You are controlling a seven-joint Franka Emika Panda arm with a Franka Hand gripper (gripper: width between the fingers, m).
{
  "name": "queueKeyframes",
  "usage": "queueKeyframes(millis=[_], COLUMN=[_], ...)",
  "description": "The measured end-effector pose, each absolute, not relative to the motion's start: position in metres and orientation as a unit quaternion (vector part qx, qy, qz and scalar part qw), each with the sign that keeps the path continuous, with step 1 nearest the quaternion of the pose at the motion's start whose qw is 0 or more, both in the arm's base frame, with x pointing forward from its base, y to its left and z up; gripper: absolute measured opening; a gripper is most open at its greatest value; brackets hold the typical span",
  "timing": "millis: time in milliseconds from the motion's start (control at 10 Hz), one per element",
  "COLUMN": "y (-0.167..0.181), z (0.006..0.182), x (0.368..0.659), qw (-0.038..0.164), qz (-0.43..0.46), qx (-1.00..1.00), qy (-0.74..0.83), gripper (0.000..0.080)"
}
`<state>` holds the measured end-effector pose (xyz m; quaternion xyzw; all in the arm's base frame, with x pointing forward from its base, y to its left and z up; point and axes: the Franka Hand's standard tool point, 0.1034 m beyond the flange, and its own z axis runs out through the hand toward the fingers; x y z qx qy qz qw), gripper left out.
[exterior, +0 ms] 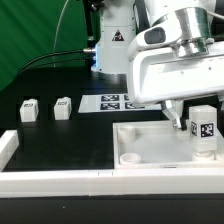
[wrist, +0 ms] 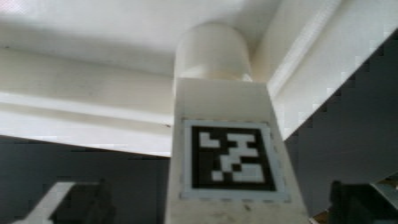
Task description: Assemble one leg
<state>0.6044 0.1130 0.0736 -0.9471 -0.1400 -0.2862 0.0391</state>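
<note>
The leg [exterior: 205, 128], Ana, where is it?

Upright, Ben, on the corner of the white tray-like piece [exterior: 150, 140] at the exterior view's right. Its tag faces the camera, and I can't see whether its base sits in a corner hole.

And the gripper [wrist: 214, 208]?

It's around the leg. In the wrist view the fingers [wrist: 63, 200] are spread, one on each side, with dark gaps between them and the leg's flanks. Nothing is pinched.

So what makes this step go well?

I'd say centring first. The leg should sit evenly between the pads, so that closing doesn't shove it sideways or tip it. I'd take it low on the flat faces rather than on the rounded end. If it has to be turned into the hole, keep the wrist straight above the leg's axis and press lightly, because a tilted start would likely bind.

Anything in the way?

No. Two other legs [exterior: 28, 108] stand well apart toward the exterior view's left, and the marker board [exterior: 110, 102] lies behind the tray.
</note>
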Motion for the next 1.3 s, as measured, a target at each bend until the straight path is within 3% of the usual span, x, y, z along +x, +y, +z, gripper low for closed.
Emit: queueKeyframes(millis=[200,800,900,1100,1300], y=[0.113,0.112,0.112,0.114,0.119], z=[0.074,0.09,0.086,0.084,0.083], x=[0.604,0.608,0.606,0.605,0.598], qw=[0.039,0.037,0.038,0.041,0.053], qz=[-0.286,-0.288,-0.283,-0.264,-0.167], qx=[-0.947,-0.946,-0.948,-0.952,-0.973], qy=[-0.14,-0.142,-0.142,-0.146,-0.153], gripper=[0.0647,0.0649,0.0649,0.0649,0.0649])
